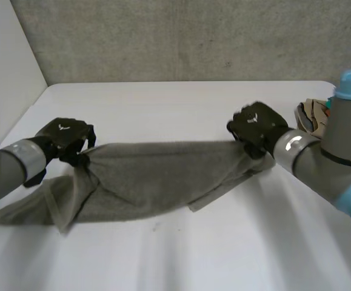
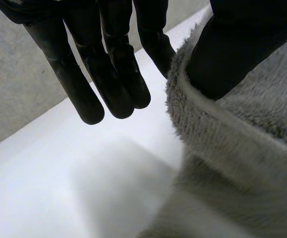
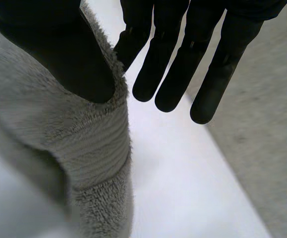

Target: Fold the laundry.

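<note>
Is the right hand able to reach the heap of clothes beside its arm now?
Probably not yet: the right hand pinches one end of the grey towel, so it is busy. The heap of clothes lies close beside its forearm.

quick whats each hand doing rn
Left hand: closed, pinching the towel edge between thumb and a finger.
Right hand: closed, pinching the towel at its other end the same way.

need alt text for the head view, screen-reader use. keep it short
A grey towel is held stretched by its upper edge just over a white table. The left hand pinches it near its left end, and the right hand pinches its right corner. A small pile of other cloth lies behind the right arm.
</note>
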Available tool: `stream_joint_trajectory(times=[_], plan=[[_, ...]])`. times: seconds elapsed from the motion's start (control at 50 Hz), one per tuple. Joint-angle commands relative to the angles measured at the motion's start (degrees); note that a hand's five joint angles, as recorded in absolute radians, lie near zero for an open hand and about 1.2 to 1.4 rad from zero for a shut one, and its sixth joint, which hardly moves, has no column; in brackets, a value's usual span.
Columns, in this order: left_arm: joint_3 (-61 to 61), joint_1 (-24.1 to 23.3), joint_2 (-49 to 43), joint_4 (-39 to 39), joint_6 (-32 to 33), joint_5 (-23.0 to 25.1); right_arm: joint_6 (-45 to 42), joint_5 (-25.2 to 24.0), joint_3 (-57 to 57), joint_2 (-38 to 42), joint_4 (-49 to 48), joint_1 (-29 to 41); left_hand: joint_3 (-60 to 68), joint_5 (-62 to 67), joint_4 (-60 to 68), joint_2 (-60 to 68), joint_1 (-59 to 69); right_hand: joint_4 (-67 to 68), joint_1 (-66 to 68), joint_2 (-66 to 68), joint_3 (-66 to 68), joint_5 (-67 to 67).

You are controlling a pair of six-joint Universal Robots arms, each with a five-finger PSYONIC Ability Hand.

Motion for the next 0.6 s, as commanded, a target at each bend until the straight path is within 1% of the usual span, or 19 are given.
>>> stream_joint_trajectory(times=[0.02,0.08,0.1,0.12,0.16,0.18,0.2,0.24,0.26,0.3,0.32,0.38,0.44,0.48,0.52,0.56,0.6], plan=[[21.64,-1.94,-7.93,1.96,0.14,-5.73,3.21,9.2,-14.3,8.27,-16.37,2.46,11.85,13.13,11.34,11.39,14.95,11.37,16.04,12.54,11.79,13.3],[28.0,-2.47,-7.85,5.39,-2.15,-7.14,4.26,11.94,-18.45,9.25,-23.76,2.72,11.85,13.13,11.34,11.39,14.95,11.37,16.04,12.54,11.79,13.3],[31.32,-2.65,-7.15,8.62,-4.42,-8.62,5.48,13.25,-20.55,9.51,-29.53,2.81,11.85,13.13,11.34,11.39,14.95,11.37,16.04,12.54,11.79,13.3],[32.75,-2.74,-6.71,10.65,-5.57,-9.6,6.45,13.87,-21.26,9.34,-33.07,2.98,11.85,13.13,11.34,11.39,14.95,11.37,16.04,12.54,11.79,13.3],[34.6,-2.74,-5.74,15.05,-7.95,-11.53,7.69,14.49,-21.62,8.99,-38.53,3.07,11.85,13.13,11.34,11.39,14.95,11.37,16.04,12.54,11.79,13.3],[35.56,-2.74,-4.43,19.59,-10.31,-13.02,8.82,14.76,-21.62,8.21,-44.47,3.16,11.85,13.13,11.34,11.39,14.95,11.37,16.04,12.54,11.79,13.3],[35.75,-2.74,-3.81,21.9,-11.2,-13.56,9.27,14.85,-21.8,8.02,-47.14,3.25,11.85,13.13,11.34,11.39,14.95,11.37,16.04,12.54,11.79,13.3],[35.75,-2.83,-1.88,26.64,-13.04,-13.56,10.32,14.76,-21.45,7.15,-52.41,3.6,11.85,13.13,11.34,11.39,14.95,11.37,16.04,12.54,11.79,13.3],[35.49,-2.74,-1.26,27.02,-13.32,-13.21,10.59,14.67,-21.36,6.97,-53.05,3.77,11.85,13.13,11.34,11.39,14.95,11.37,16.04,12.54,11.79,13.3],[34.61,-2.65,-0.03,26.5,-13.41,-12.25,11.03,14.32,-21.36,6.44,-52.8,3.95,11.85,13.13,11.34,11.39,14.95,11.37,16.04,12.54,11.79,13.3],[33.21,-2.48,1.28,25.28,-13.32,-11.2,11.12,14.06,-21.01,5.92,-51.4,4.13,11.85,13.13,11.34,11.39,14.95,11.37,16.04,12.54,11.79,13.3],[29.96,-2.04,3.13,23.16,-13.58,-10.4,11.38,13.79,-19.52,4.95,-47.8,4.04,11.85,13.13,11.34,11.39,14.95,11.37,16.04,12.54,11.79,13.3],[21.81,-1.07,5.77,20.09,-13.23,-9.7,12.35,13.09,-15.49,3.19,-40.69,3.69,11.85,13.13,11.34,11.39,14.95,11.37,16.04,12.54,11.79,13.3],[17.75,-0.98,6.83,19.55,-13.14,-9.52,13.4,11.78,-11.98,2.32,-37.0,3.51,11.85,13.13,11.34,11.39,14.95,11.37,16.04,12.54,11.79,13.3],[8.73,-0.89,9.28,19.29,-12.88,-7.68,15.06,9.59,-8.38,1.52,-34.27,2.99,11.85,13.13,11.34,11.39,14.95,11.37,16.04,12.54,11.79,13.3],[4.31,-0.89,10.69,19.9,-12.44,-5.84,16.74,7.83,-6.43,1.43,-32.85,2.64,11.85,13.13,11.34,11.39,14.95,11.37,16.04,12.54,11.79,13.3],[-2.02,-0.63,13.15,21.65,-11.39,-2.67,19.64,4.84,-4.66,1.69,-30.48,2.2,11.85,13.13,11.34,11.39,14.95,-6.88,-2.21,-5.72,-6.46,-4.95]])
